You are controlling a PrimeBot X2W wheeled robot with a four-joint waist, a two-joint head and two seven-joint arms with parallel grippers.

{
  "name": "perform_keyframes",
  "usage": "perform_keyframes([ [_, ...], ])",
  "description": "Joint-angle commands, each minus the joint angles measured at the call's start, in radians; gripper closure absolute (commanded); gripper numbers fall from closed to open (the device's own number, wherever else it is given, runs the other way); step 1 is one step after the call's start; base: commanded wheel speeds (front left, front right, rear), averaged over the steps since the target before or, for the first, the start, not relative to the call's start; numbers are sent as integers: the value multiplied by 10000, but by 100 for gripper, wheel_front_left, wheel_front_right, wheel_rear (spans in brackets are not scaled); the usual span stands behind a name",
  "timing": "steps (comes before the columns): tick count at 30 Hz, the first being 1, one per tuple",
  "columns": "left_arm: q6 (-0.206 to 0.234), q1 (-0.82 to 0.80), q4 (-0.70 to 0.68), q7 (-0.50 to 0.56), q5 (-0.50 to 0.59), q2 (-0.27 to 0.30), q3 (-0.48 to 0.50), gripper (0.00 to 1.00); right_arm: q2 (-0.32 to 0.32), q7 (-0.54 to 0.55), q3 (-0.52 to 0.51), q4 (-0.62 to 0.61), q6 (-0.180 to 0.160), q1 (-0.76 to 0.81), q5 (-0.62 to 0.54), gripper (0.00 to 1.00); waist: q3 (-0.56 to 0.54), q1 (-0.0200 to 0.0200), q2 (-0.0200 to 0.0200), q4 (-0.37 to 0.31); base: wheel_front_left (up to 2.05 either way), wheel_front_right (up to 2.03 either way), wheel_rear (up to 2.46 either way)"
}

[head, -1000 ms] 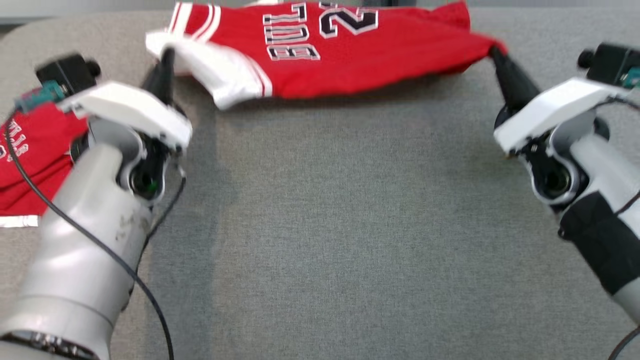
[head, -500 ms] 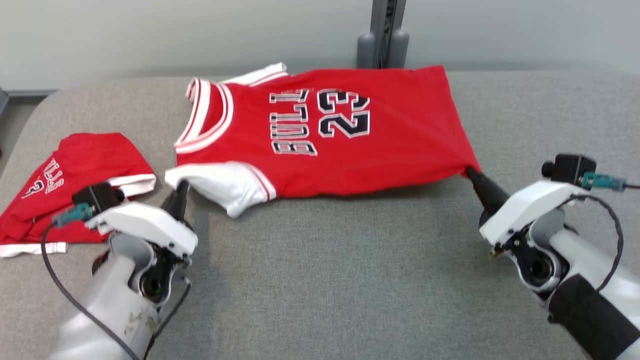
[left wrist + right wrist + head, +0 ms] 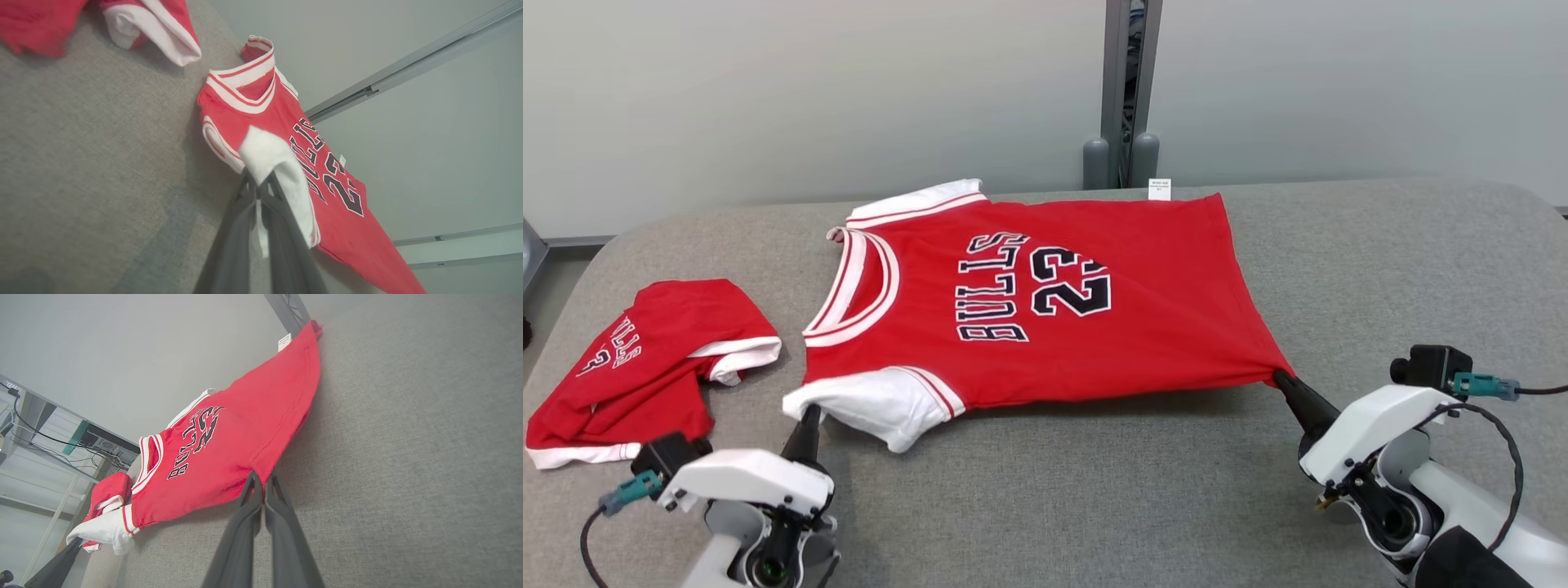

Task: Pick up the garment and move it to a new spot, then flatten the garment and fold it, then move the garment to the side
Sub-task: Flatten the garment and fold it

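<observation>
The garment [image 3: 1045, 310] is a red Bulls 23 jersey with white sleeves, spread face up across the grey table [image 3: 1094, 506], collar to the left. My left gripper [image 3: 810, 415] is shut on the near white sleeve [image 3: 269, 159], its white cloth pinched between the fingers [image 3: 282, 228]. My right gripper [image 3: 1282, 380] is shut on the jersey's near hem corner [image 3: 261, 473]. The near edge of the garment [image 3: 229, 445] hangs slightly raised and taut between the two grippers.
A second red garment [image 3: 645, 359] lies crumpled at the table's left end. A grey post [image 3: 1123, 90] and pale wall stand behind the far edge. Bare grey table lies in front between my arms and to the right.
The head camera has tilted up, so the whole scene sits lower in view. Both grippers have drawn back toward me with the jersey's near edge, still shut on it.
</observation>
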Motion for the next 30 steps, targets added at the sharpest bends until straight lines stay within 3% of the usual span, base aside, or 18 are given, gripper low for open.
perform_keyframes([
  [1, -6, 194, -85, -20, -22, 52, 45, 100, -108, -80, 6, -34, 6, 165, 115, 100, -48, 0, 0, -20, 0, 0, 0],
  [14, 464, 1792, -1704, -227, -505, 128, 362, 100, -364, -347, -105, -562, 6, 881, 396, 100, -254, 0, 0, -22, 0, 0, 0],
  [30, 1725, 3407, -4849, 410, -793, 801, 404, 100, -785, 127, -177, -1250, 6, 1273, 737, 100, -373, 0, 0, 58, 0, 0, 0],
])
